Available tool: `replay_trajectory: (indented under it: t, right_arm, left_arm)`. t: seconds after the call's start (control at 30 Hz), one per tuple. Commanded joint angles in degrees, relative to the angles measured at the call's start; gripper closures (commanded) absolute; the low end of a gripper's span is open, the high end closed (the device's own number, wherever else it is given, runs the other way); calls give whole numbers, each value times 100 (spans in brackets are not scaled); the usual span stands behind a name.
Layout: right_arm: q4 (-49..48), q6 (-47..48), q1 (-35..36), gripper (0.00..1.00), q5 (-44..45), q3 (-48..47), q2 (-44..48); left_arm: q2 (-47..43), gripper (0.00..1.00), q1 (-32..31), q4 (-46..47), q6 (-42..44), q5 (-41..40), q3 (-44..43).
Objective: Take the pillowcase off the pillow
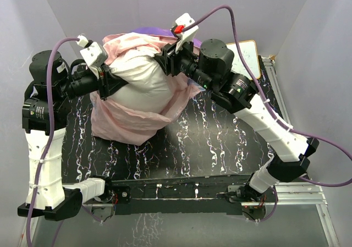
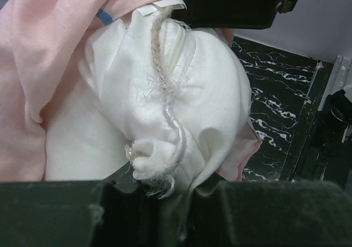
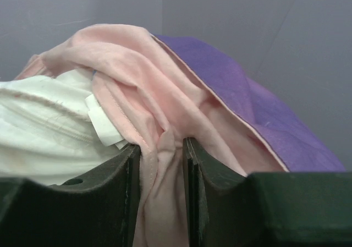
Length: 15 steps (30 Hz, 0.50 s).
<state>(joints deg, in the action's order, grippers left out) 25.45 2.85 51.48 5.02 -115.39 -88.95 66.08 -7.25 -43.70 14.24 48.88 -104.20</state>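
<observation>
The plump white pillow (image 1: 140, 84) is held up above the table, half out of the pillowcase (image 1: 124, 123), whose pale pink inside is bunched around it and whose purple outside (image 1: 151, 31) shows behind. My left gripper (image 1: 113, 84) is shut on a frayed seam corner of the pillow (image 2: 165, 93), pinched between the jaws of the left gripper (image 2: 165, 195). My right gripper (image 1: 165, 57) reaches in from the right. In the right wrist view the right gripper (image 3: 161, 164) is closing on a fold of the pink pillowcase (image 3: 165, 115), with the pillow (image 3: 44, 131) to its left.
A small framed whiteboard (image 1: 245, 51) lies at the back right, partly under my right arm. The table (image 1: 209, 142) is black with white marbling. Grey walls close in the back and both sides, and a metal rail (image 1: 275, 87) runs along the right edge.
</observation>
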Motion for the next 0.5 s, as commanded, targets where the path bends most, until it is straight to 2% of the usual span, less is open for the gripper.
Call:
replay_trajectory:
  t: [0.0, 0.3, 0.47]
  right_arm:
    - [-215, 291, -49, 66, 1074, -137, 157]
    - [-307, 632, -267, 69, 1552, 138, 355]
    - [-420, 713, -722, 77, 1992, 525, 458]
  left_arm:
    - [-65, 100, 4, -654, 347, 499, -433]
    - [-118, 100, 4, -1536, 1124, 512, -816]
    - [-32, 100, 4, -1960, 1336, 557, -1372]
